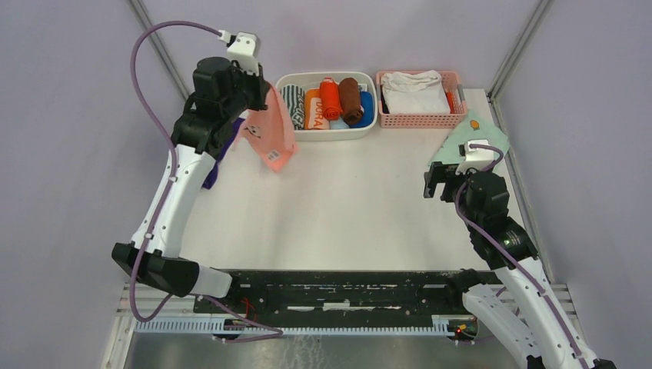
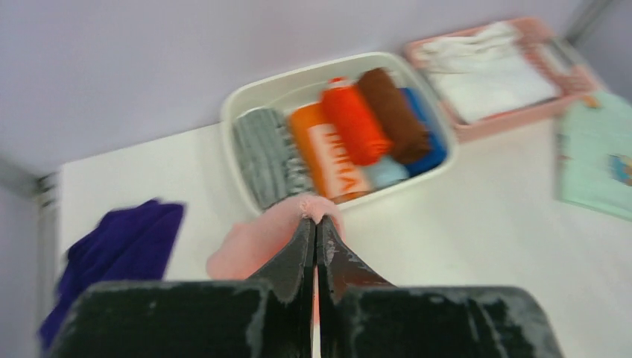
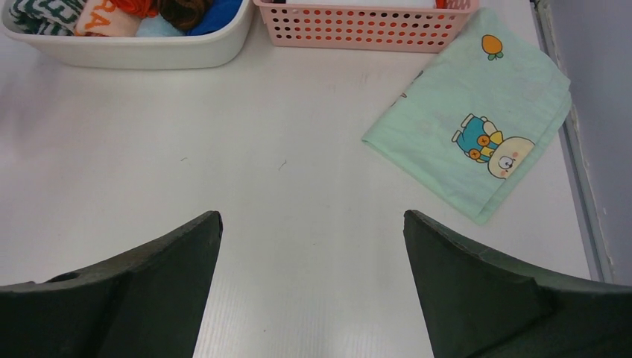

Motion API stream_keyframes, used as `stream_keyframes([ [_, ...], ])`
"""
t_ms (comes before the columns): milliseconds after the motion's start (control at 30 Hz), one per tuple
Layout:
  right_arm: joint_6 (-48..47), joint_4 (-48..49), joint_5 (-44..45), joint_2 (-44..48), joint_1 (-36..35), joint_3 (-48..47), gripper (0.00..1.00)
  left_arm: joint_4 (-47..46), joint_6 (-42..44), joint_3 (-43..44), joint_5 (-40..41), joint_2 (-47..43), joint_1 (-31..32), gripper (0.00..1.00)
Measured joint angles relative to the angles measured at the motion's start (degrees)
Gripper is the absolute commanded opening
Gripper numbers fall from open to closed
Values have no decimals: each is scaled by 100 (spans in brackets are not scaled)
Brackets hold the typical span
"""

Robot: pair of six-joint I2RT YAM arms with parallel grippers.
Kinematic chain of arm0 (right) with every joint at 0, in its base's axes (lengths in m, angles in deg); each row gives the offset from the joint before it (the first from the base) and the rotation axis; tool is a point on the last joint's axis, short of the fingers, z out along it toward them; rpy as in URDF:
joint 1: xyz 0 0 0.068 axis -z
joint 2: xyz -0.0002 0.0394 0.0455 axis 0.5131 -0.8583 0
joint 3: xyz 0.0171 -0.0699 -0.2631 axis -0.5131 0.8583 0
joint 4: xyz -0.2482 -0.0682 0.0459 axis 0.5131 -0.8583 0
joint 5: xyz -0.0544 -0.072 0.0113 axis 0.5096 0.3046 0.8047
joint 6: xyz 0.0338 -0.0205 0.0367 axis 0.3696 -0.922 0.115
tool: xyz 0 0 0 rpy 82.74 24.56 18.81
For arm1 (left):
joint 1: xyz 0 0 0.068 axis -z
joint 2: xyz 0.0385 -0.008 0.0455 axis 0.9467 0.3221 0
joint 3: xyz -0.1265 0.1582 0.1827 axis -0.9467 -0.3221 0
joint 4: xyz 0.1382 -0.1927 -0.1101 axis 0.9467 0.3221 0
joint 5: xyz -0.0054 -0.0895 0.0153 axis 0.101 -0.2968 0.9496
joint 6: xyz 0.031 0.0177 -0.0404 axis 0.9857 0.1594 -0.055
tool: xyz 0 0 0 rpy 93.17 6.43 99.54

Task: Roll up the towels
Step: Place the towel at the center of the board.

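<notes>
The salmon-pink towel (image 1: 275,137) hangs above the table at the back left, pinched at its top edge by my left gripper (image 1: 264,91), which is shut on it. In the left wrist view the pink towel (image 2: 250,242) bunches over the closed gripper (image 2: 316,221). Under the left arm lies the purple towel (image 1: 214,167), crumpled and partly hidden; it also shows as a purple towel (image 2: 119,250) at the left of that wrist view. Over bare table on the right side, my right gripper (image 1: 435,184) stands wide open and holds nothing (image 3: 311,216).
A white bin (image 1: 286,81) of rolled cloths and a pink basket (image 1: 419,119) with a white folded cloth stand along the back edge. A mint-green cartoon-print cloth (image 1: 475,134) lies at the right, beyond the right gripper, near the table's right edge.
</notes>
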Motion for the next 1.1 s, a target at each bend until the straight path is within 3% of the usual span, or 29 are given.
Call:
stream_keyframes([
  [200, 22, 17, -164, -7, 0, -70, 100, 118, -313, 472, -1370, 291, 826, 3],
  [367, 22, 17, -330, -87, 0, -195, 100, 177, -376, 264, -1934, 437, 1108, 7],
  [467, 17, 15, -562, -293, 0, -291, 100, 63, -457, -339, -1915, 407, 1097, 18],
  [600, 13, 15, -1034, -879, 0, -415, 100, -26, -660, -1469, -1513, 472, 1075, 47],
  [700, 15, -4, -1436, -1438, 0, -463, 100, -50, -901, -2055, -1143, 621, 1073, 60],
  [900, 20, -57, -2039, -2306, -4, -481, 100, -358, -1423, -3082, -621, 459, 1064, 67],
  [1100, 35, 42, -2341, -2618, -74, -481, 100, -721, -1851, -3801, -627, 149, 1165, 71],
])
